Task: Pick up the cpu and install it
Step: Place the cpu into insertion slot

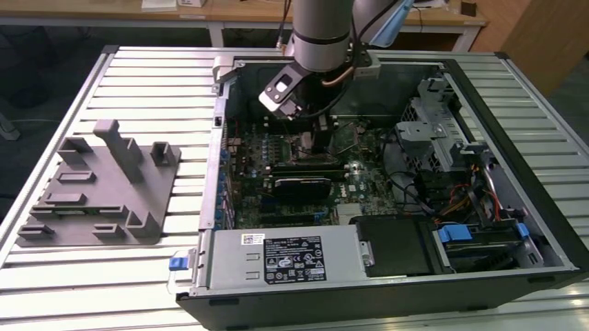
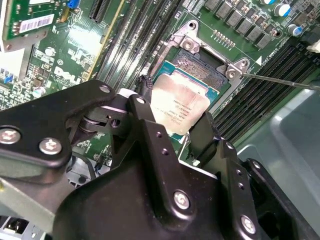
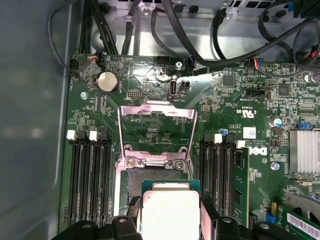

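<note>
Over motherboard, arm angles down, pincer gripping cpu.

We see an open computer case lying on a slatted metal table, with a grey moulded fixture well apart from it on the exterior view's left. Inside the case, a grey power supply box sits along the edge nearest the camera, and a blue latch marks the drive bay beside it. In the first wrist view we find the green motherboard, a coin cell, and black memory slots on both sides of the swung-open metal load plate. We also see a finned heatsink and black cables beyond the board's edge.
</note>
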{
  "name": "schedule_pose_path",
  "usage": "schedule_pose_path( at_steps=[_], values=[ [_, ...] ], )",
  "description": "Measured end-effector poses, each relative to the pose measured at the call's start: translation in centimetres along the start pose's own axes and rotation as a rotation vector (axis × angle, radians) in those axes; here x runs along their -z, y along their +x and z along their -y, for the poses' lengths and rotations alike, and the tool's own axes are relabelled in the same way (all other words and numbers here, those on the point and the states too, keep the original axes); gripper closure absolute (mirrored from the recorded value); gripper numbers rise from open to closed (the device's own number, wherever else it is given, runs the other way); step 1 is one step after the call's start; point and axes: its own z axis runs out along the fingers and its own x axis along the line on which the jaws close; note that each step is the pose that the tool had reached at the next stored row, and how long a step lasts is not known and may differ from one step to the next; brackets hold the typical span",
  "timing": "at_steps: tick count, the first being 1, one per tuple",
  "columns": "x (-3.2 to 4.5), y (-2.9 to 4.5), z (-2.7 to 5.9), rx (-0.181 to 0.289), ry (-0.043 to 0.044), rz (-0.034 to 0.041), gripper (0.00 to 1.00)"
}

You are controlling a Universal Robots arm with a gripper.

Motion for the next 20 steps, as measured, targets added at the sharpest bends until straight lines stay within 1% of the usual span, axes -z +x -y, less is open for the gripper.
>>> schedule_pose_path(
  at_steps=[3,8,15,16,20],
  values=[
    [-0.21,0.10,0.01,-0.007,0.0001,0.0005,0.46],
    [-0.23,0.10,0.01,-0.009,0.0001,0.0012,0.46],
    [-0.66,0.21,0.04,-0.008,0.0004,0.0188,0.46],
    [-0.71,0.24,0.04,-0.008,0.0004,0.0200,0.46],
    [-0.88,0.50,0.08,-0.007,0.0003,0.0202,0.46]
  ],
)
